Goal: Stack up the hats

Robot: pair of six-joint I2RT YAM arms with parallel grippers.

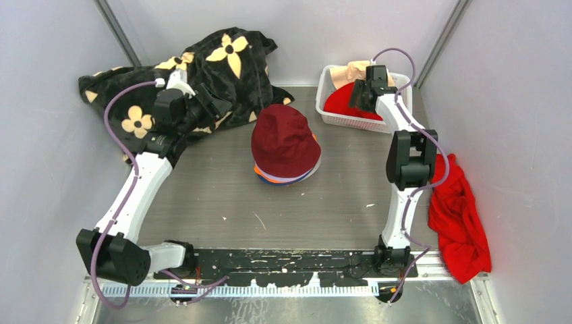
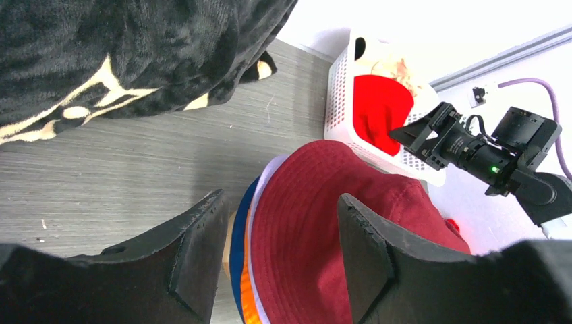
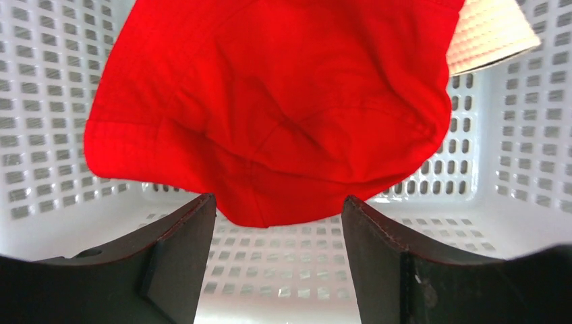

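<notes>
Landmark: white basket (image 1: 332, 116).
Right gripper (image 3: 276, 202): down inside the basket, jaws apart, holding nothing.
Cream hat (image 3: 489, 34): in the basket's far corner, ahead and to the right of those jaws, partly under a red fabric piece (image 3: 270, 108).
Stack (image 1: 285, 145): left of the basket, maroon hat (image 1: 285, 131) on top.
Left gripper (image 2: 280, 202): beside the stack, spread, empty.
Nearer arm: the right, I judge.
Writing: none I can read.

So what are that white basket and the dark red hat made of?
The basket looks like hard white plastic, slightly glossy, moulded with a grid of holes. The dark red hat seems woven, cotton-like cloth, matt, with soft folds.
</notes>
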